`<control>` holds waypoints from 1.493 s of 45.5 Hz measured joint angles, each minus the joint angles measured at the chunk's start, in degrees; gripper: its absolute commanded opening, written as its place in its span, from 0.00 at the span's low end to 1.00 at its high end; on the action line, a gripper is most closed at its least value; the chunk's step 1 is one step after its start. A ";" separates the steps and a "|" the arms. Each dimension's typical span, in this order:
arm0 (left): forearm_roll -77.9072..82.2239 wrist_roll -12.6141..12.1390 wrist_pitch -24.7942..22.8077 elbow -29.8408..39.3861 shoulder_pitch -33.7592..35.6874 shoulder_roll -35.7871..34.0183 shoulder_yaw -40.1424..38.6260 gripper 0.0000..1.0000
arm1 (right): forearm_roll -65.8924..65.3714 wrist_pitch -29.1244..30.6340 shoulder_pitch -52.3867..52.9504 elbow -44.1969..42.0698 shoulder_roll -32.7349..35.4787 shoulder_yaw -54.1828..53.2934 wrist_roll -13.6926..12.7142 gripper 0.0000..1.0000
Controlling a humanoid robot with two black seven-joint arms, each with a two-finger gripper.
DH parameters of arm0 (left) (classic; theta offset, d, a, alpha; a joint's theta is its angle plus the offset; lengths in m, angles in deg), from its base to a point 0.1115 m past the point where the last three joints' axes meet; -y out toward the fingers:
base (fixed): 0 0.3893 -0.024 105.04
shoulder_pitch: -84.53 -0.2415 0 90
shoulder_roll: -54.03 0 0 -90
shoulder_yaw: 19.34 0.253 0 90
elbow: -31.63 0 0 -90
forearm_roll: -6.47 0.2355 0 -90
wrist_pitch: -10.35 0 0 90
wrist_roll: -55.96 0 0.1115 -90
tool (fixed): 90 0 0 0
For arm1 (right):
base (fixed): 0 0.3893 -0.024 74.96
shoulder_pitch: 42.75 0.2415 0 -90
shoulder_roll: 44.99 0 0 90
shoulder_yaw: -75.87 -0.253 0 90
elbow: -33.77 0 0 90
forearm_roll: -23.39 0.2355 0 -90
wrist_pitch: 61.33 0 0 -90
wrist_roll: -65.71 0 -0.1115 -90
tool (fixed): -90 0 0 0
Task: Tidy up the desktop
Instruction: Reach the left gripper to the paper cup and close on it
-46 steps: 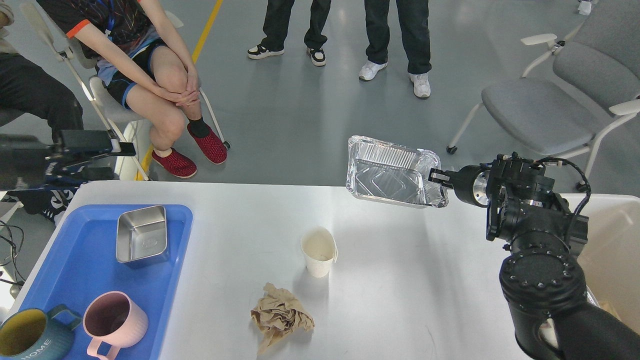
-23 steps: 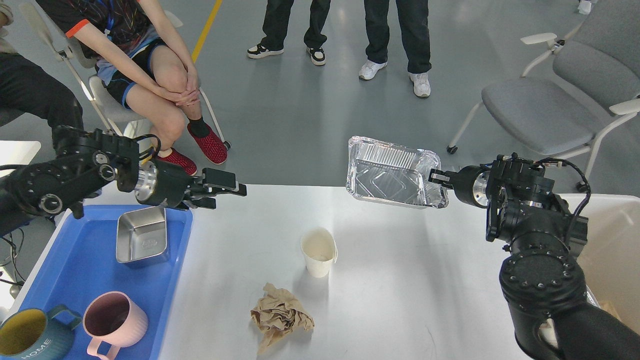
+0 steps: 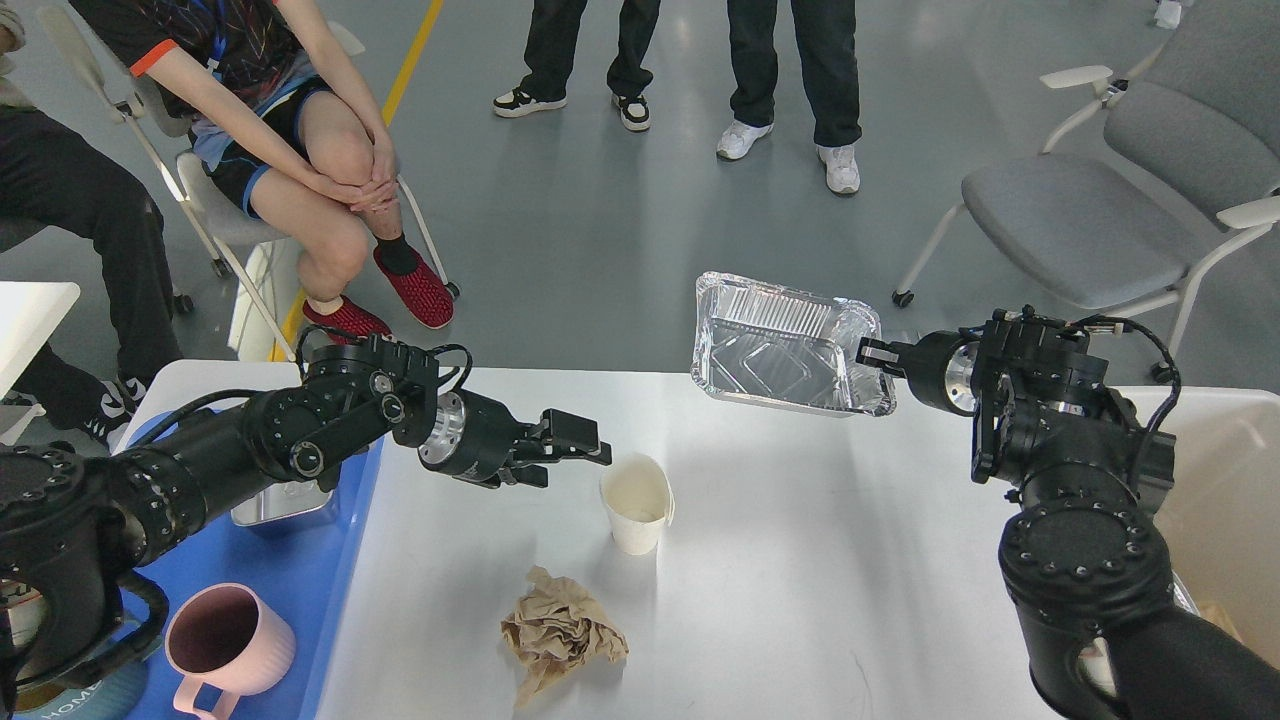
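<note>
While the white bench fills the lower middle, smooth and faintly scuffed, the left gripper has swung in from the blue tray to just beside the paper cup, jaws spread. The right gripper still pinches the crinkly foil tray. Crumpled brown paper hasn't moved.

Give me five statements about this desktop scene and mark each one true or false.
1. The right gripper holds the foil tray. True.
2. The paper cup lies on its side. False: it stands upright.
3. The left gripper grips the cup. False: it is open beside it.
4. The crumpled paper lies on the desktop. True.
5. The pink mug stands on the bare desktop. False: it is in the blue tray.
</note>
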 measured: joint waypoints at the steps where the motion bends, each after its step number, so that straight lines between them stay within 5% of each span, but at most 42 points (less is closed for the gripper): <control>1: -0.08 0.00 0.02 -0.24 -0.07 0.37 -0.02 0.97 | 0.00 0.00 0.00 0.00 0.00 0.00 0.00 0.00; 20: -0.01 0.49 0.78 -4.32 -2.80 4.57 -0.12 0.97 | 0.00 -0.16 -0.35 0.26 0.10 -0.01 0.12 0.00; 56: 0.12 0.20 8.60 -8.56 -4.08 11.02 0.09 0.97 | 0.00 -0.75 -1.11 0.26 0.07 -0.01 0.08 0.00; 68: -0.55 0.60 13.68 -8.56 -4.14 11.08 5.97 0.95 | 0.28 -1.37 -1.31 0.32 0.08 -0.01 0.08 0.00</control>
